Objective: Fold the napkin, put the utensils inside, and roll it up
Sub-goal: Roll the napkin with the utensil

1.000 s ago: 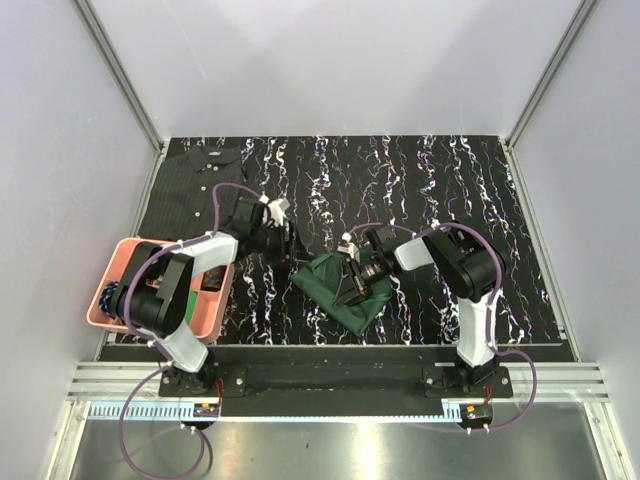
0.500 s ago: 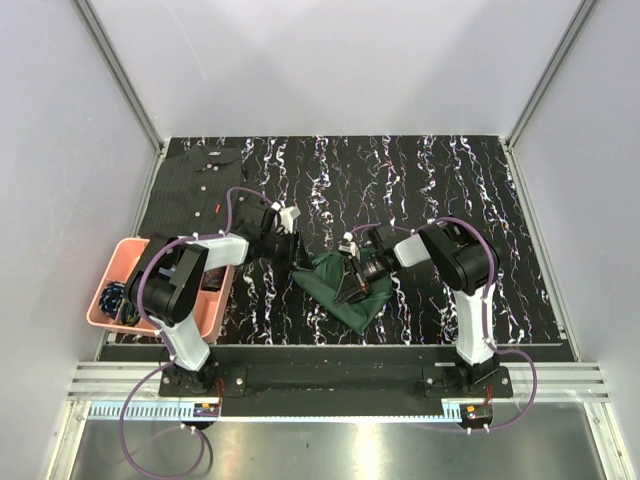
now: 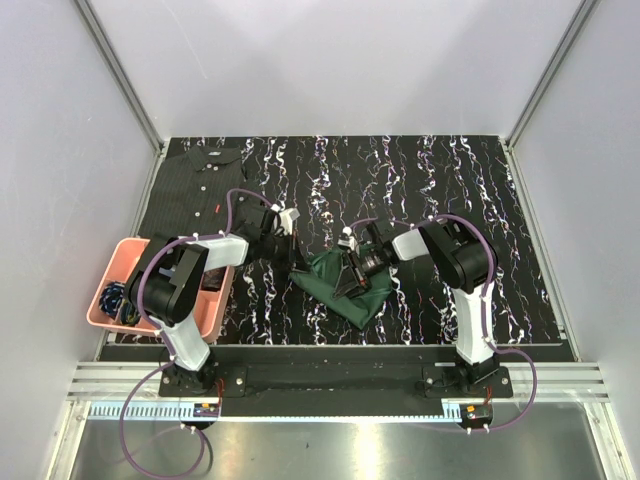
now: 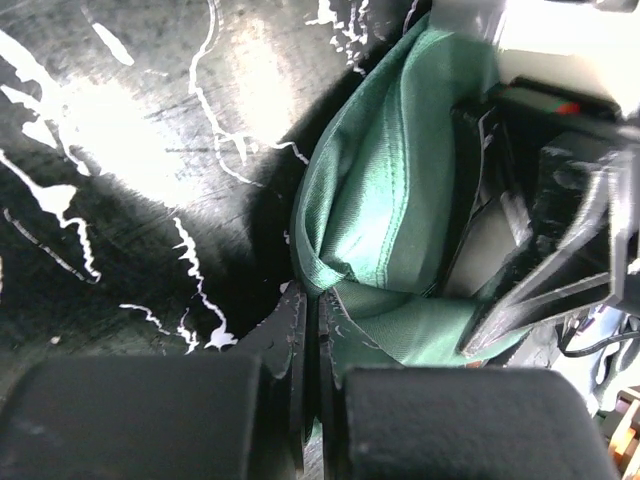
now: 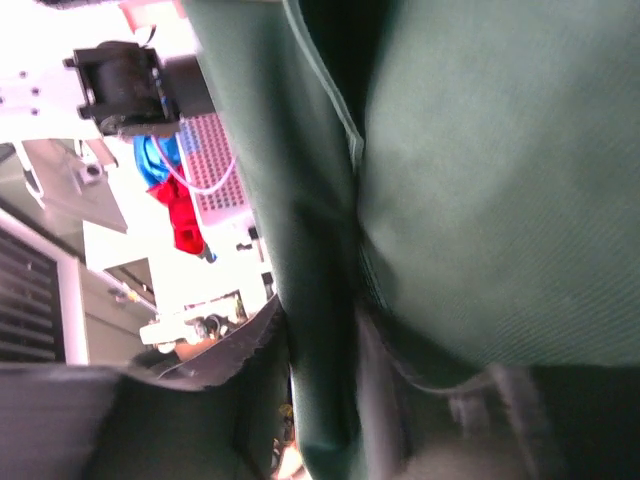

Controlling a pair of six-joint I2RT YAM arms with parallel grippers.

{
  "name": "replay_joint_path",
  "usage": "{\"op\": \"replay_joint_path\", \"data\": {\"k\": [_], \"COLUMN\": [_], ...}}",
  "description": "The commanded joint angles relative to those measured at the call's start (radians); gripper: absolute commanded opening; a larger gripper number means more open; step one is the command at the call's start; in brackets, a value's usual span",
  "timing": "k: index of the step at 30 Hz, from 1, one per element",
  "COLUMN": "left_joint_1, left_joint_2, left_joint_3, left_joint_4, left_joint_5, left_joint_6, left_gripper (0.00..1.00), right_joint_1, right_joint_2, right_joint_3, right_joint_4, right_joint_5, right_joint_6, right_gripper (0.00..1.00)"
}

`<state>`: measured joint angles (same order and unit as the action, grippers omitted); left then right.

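Observation:
The dark green napkin (image 3: 345, 290) lies crumpled on the black marbled table between my two arms. My left gripper (image 3: 298, 262) is at its left corner. In the left wrist view the gripper (image 4: 312, 300) is shut with a hem of the napkin (image 4: 390, 200) pinched between its fingers. My right gripper (image 3: 352, 272) sits low on the middle of the cloth. In the right wrist view the gripper (image 5: 320, 330) has a thick fold of the napkin (image 5: 500, 180) filling the gap between its fingers. The utensils are hidden.
A dark pinstriped shirt (image 3: 195, 185) lies at the back left of the table. A pink tray (image 3: 120, 262) stands at the left edge, under my left arm, with a blue and black bundle (image 3: 112, 296) inside it.
My left gripper has moved slightly right to the napkin's left corner and shut on it. The right gripper has stayed on the cloth, shifting slightly back.

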<state>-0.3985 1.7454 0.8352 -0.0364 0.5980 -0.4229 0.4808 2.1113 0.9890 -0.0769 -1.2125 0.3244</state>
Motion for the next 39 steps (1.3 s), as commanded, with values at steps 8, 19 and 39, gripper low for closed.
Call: {"op": "replay_joint_path", "data": {"k": [8,19,39], "left_joint_1": [0.044,0.069,0.069], "left_joint_2": [-0.035,-0.017,0.019], "left_joint_3": [0.001,0.042,0.123], "left_joint_4": [-0.082,-0.118,-0.223], "left_joint_5": [-0.07,-0.07,-0.03], "left_joint_6": [-0.019,-0.039,-0.03], "left_gripper": [0.0,0.0,0.0], "right_joint_1": [-0.019,0.105,0.619], "right_joint_2": [-0.143,-0.517,-0.377], "right_joint_3": [0.154,0.047,0.111], "right_joint_4": [-0.302,-0.405,-0.143], "right_joint_5": [0.341,0.799,1.447], "right_joint_6": [-0.11,-0.131,-0.406], "right_gripper": [0.75,0.8,0.78]}}
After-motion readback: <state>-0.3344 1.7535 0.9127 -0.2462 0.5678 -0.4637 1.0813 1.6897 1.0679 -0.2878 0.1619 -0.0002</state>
